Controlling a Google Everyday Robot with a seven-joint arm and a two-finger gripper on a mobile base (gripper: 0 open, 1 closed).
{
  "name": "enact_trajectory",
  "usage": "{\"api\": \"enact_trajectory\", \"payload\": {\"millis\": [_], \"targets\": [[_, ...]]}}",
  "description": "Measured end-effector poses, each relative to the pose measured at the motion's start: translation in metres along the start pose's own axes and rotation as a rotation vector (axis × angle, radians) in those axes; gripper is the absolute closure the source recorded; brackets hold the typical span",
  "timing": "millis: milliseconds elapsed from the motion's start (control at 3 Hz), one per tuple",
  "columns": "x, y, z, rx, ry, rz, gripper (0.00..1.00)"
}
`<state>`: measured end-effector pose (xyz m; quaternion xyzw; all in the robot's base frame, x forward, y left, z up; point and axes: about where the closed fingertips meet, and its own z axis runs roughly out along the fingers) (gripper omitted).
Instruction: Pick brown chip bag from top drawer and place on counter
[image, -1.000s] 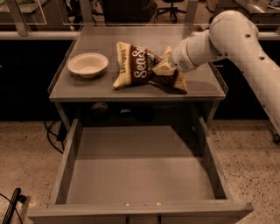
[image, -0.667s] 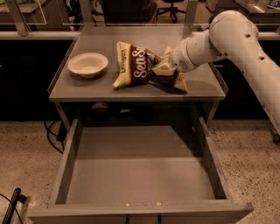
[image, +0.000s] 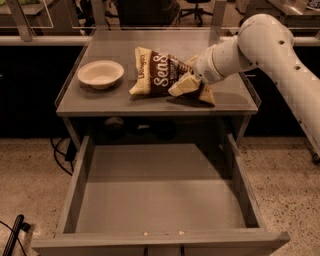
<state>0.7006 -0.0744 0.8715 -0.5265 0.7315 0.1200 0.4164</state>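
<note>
In the camera view, the two-finger gripper (image: 184, 84) on the white jointed robot arm (image: 265, 45) is seen low over the flat grey tabletop counter (image: 100, 102). It is set against the nearest end of the crinkly dark brown chip bag with cream-yellow edges (image: 157, 72). The bag is free, not clasped.

The bag lies on the counter and stretches away from the gripper toward a shallow off-white round bowl (image: 100, 73), which stands apart beyond the bag's far end. Below and in front of the gripper, the wide shallow grey metal top drawer (image: 160, 200) stands pulled open, presumably for access, and no bag is seen in it. Placement is judged nearly complete, because the bag is supported by the counter.
</note>
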Motion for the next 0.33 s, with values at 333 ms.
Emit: {"api": "enact_trajectory", "payload": {"millis": [333], "targets": [[0.0, 0.0, 0.0, 0.0, 0.0, 0.0, 0.0]]}}
